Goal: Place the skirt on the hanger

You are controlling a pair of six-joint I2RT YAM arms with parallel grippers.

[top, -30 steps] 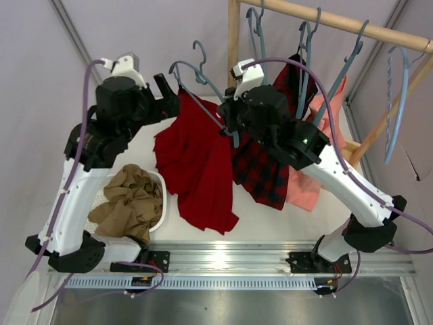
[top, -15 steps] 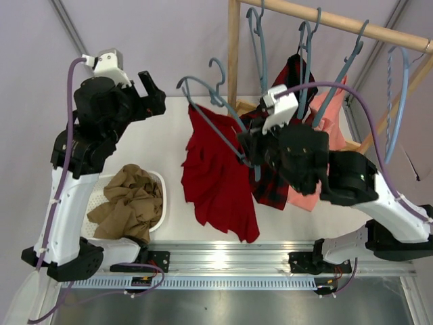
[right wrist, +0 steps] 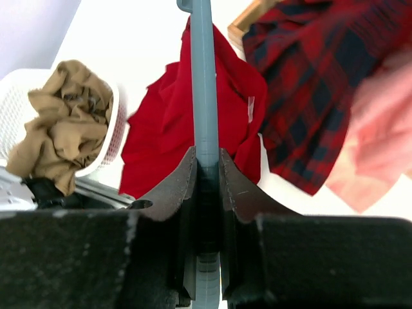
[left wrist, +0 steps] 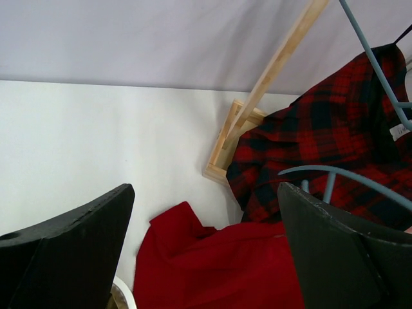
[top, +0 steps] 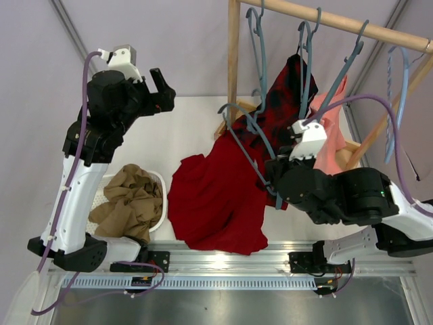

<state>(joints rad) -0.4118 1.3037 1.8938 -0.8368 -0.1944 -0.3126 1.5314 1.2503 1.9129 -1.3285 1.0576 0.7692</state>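
While right gripper (right wrist: 207, 168) pinches slim grey-blue plastic hanger (right wrist: 203, 77) by its arm, we see plain bright-red cloth skirt (top: 216, 200) draped below and left of it, hem near front edge of white table (top: 169, 135). Our left gripper (left wrist: 206, 193) spread, nothing between fingers, high over bare tabletop. Just behind right gripper, red-and-black plaid garment (top: 277, 112); wooden rack post (top: 233, 61) beyond. Well left of right gripper, white plastic basket (top: 160, 196), beside skirt.

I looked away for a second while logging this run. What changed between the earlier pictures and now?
The right hand, shut on the hanger, carried it rightward and nearer the arm bases; the skirt trailed along. The left hand, open, is now apart from the skirt. The basket of tan cloth and the wooden rack stayed put.
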